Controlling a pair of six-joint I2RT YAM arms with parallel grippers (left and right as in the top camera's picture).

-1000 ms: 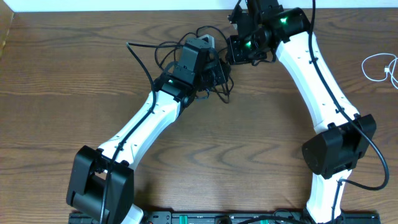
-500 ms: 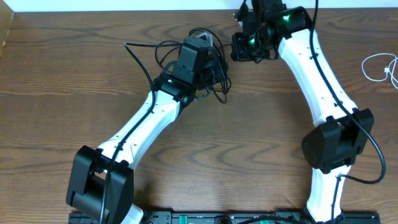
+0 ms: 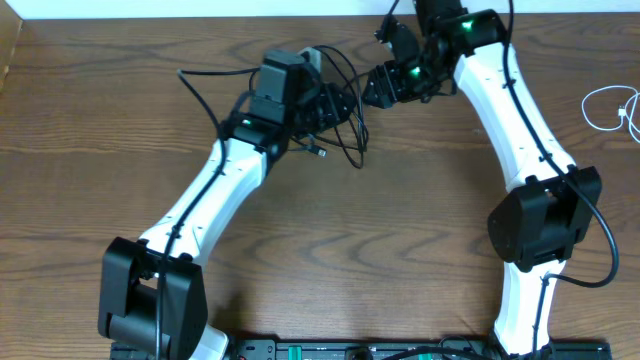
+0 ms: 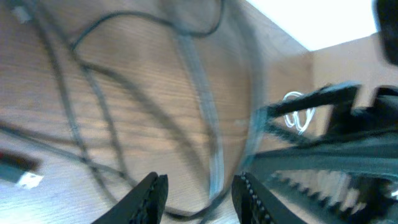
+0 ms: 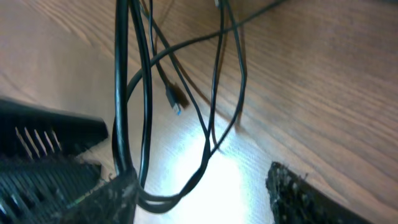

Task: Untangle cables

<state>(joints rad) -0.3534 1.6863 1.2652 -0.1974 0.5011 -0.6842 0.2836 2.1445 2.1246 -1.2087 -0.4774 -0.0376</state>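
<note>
Wood-grain table [image 3: 400, 250]; smooth blk cables [image 5: 120, 74].

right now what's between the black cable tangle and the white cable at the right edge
In the overhead view, the right arm crosses between the black cables and the white cable; otherwise only bare table.

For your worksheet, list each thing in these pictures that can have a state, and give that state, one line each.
Black cables: tangled, strung between the two grippers.
White cable: loosely coiled, lying apart from the tangle.
Left gripper: jaws open, a cable running through the gap.
Right gripper: jaws open, black cables looped beside one of them.
</note>
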